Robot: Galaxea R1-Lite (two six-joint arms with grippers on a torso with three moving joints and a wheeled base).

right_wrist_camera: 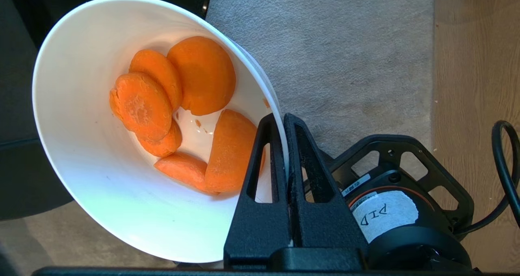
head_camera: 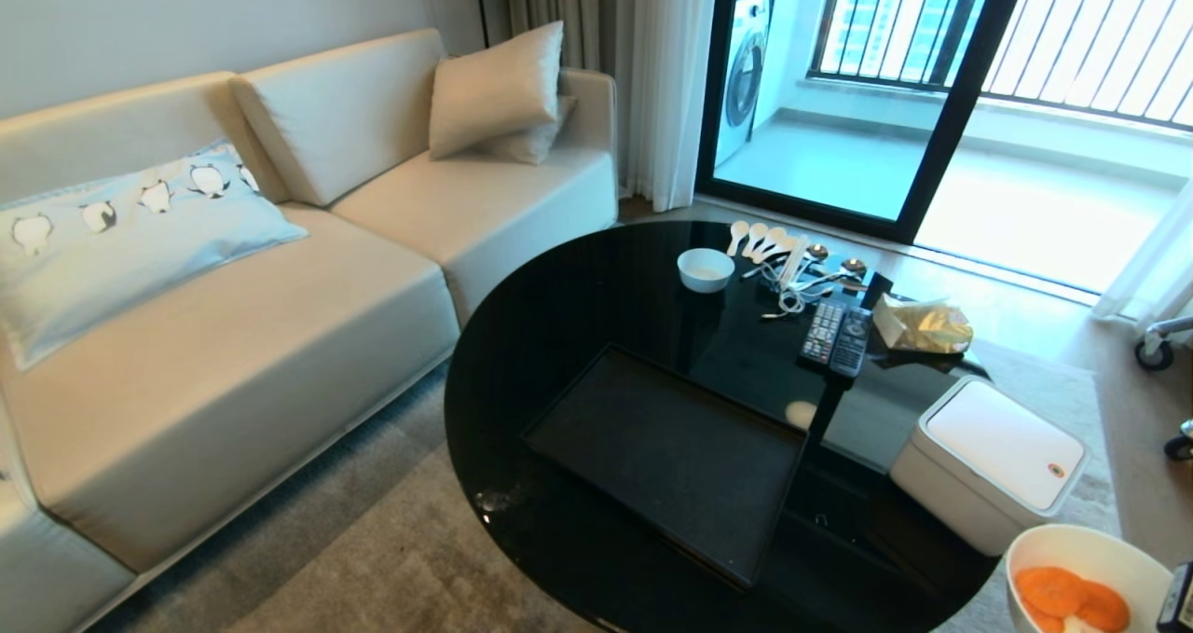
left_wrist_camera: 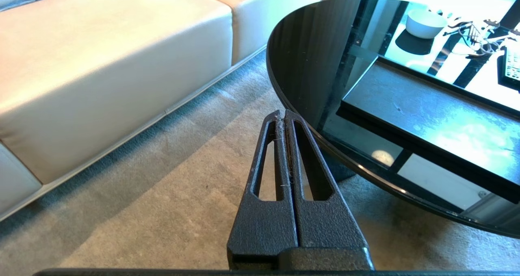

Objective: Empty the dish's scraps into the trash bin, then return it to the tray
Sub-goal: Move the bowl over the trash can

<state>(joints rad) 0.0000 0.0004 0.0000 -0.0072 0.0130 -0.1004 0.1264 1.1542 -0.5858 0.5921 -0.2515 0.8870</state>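
The right gripper (right_wrist_camera: pixel 284 121) is pinching the rim of the white bowl (right_wrist_camera: pixel 101 178), one finger inside the wall and one outside, jaws clamped together on the thin edge. The bowl is hanging off the table, at the 5 o'clock corner of the head view, over grey carpet (right_wrist_camera: pixel 337 56). Carrot slices (right_wrist_camera: pixel 178 105) are lying loose in its bottom.

Handling judgement: the bowl is appearing rigid, smooth-glazed and breakable; a rim pinch is giving little purchase, so it is likely to pivot or slip when tipped. The slices are looking moist and may cling to the wall.

The left gripper (left_wrist_camera: pixel 285 114) is parked beside the table edge with its fingers pressed together, holding nothing.

Surface: the black tray (head_camera: pixel 671 456) is lying empty on the glossy round table (head_camera: pixel 559 307), near centre. A white lidded container (head_camera: pixel 988 460) is standing at 4 o'clock from the tray. No metal bin is in view. A sofa (head_camera: pixel 280 288) is sitting at 9 o'clock.
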